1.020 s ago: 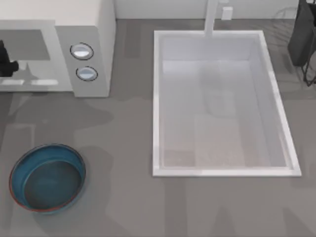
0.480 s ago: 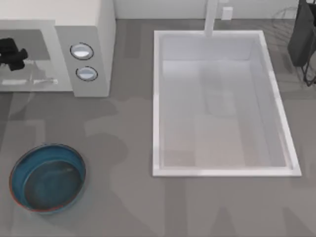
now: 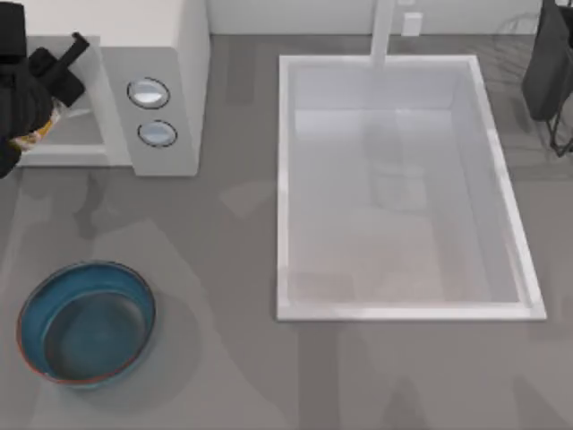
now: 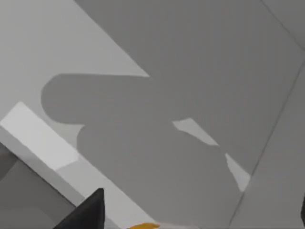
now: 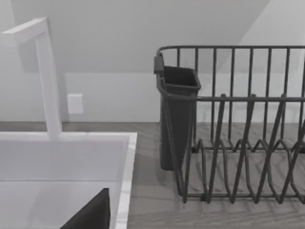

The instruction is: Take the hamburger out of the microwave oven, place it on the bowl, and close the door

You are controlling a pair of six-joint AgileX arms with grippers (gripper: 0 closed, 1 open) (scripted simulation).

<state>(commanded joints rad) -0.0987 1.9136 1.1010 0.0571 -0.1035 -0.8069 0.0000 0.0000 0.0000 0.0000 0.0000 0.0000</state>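
Note:
The white microwave oven (image 3: 152, 90) with two round knobs stands at the table's far left. My left gripper (image 3: 27, 121) hovers at the front of its grey cavity, shut on the hamburger (image 3: 42, 134), of which an orange-yellow patch peeks out under the black arm. The left wrist view catches one dark finger (image 4: 90, 212) and an orange sliver of the hamburger (image 4: 143, 225) at the picture's edge. The blue bowl (image 3: 89, 333) sits empty near the front left corner, well apart from the gripper. The door is out of view. My right arm (image 3: 548, 63) is parked at the far right.
A large white sink (image 3: 407, 312) with a faucet (image 3: 383, 31) takes up the middle and right of the table. A dark wire dish rack (image 5: 238, 143) with a utensil holder (image 5: 178, 114) stands at the far right. Bare grey counter lies between bowl, microwave and sink.
My left arm has moved right and risen toward the camera at the microwave's cavity. The hamburger's orange patch now shows beneath it. Bowl and right arm are unchanged.

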